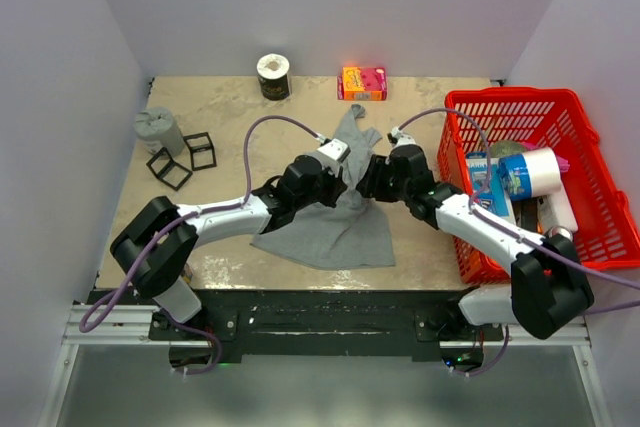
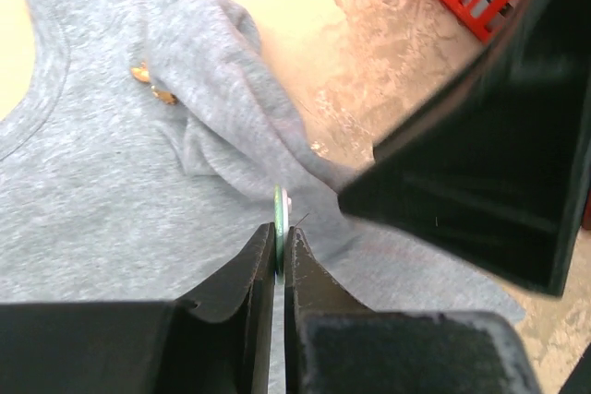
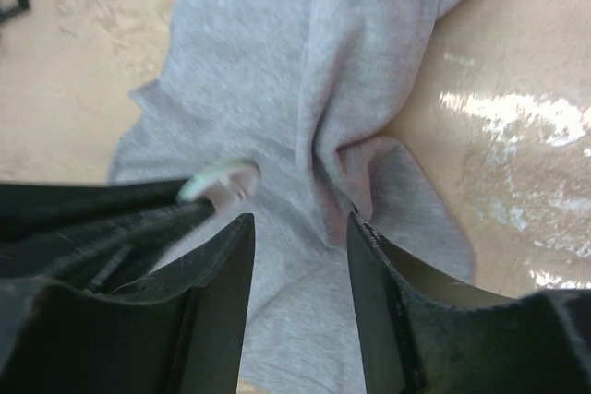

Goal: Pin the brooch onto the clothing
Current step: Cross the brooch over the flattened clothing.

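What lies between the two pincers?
A bunched fold of the grey top, plus a pale disc pinched by the left pincer; clearest in the right wrist view.

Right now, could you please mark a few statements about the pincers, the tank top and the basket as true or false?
1. The left pincer is shut on a thin pale-green disc. True.
2. The right pincer is clamped on the grey tank top. False: its jaws stand apart over a fold of the fabric.
3. The red basket stands on the robot's left. False: it is on the right side of the table.
4. An orange-and-pink box stands at the far edge of the table. True.
5. The grey tank top is bunched into folds where the two pincers meet. True.
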{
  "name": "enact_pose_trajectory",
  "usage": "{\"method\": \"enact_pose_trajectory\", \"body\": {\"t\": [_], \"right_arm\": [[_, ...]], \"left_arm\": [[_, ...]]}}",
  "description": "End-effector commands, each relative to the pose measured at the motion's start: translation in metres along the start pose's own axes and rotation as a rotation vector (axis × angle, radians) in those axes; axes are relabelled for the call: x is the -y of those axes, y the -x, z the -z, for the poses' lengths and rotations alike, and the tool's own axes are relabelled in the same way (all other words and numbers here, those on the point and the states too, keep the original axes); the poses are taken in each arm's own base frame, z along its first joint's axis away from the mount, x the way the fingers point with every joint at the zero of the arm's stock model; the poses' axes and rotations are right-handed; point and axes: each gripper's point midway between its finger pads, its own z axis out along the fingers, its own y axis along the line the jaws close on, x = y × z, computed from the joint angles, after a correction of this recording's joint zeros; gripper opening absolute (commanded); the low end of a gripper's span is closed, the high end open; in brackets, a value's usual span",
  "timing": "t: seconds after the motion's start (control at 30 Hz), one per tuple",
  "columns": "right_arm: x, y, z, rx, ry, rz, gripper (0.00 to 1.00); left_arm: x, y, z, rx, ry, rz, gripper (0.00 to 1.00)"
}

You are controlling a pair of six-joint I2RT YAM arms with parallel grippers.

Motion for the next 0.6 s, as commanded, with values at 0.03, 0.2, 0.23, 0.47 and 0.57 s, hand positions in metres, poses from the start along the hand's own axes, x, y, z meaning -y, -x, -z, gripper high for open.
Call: {"method": "enact_pose_trajectory", "body": {"t": [0.03,0.2,0.23,0.47,0.57], "right_arm": [[0.001,-0.020,-0.012,-0.017,-0.027,0.033,0.41],[0.005,-0.017,-0.017,-0.007,-0.063,0.040,0.40],[0.005,-0.017,-0.018,-0.007,-0.068,0.044,0.40],[0.008,-0.018,-0.026,-0.016,-0.080,0.071,0.35],[0.002,-0.017,-0.031,-0.020,-0.048,0.080,0.30]], "left_arm": [[0.004,0.015,0.002,0.056,-0.032,0.015,0.00],[0.004,0.016,0.003,0.058,-0.030,0.011,0.00],[0.004,0.016,0.002,0.056,-0.031,0.011,0.00],[0.005,0.013,-0.002,0.047,-0.031,0.014,0.00],[0.004,0.011,-0.004,0.039,-0.029,0.016,0.00]]}}
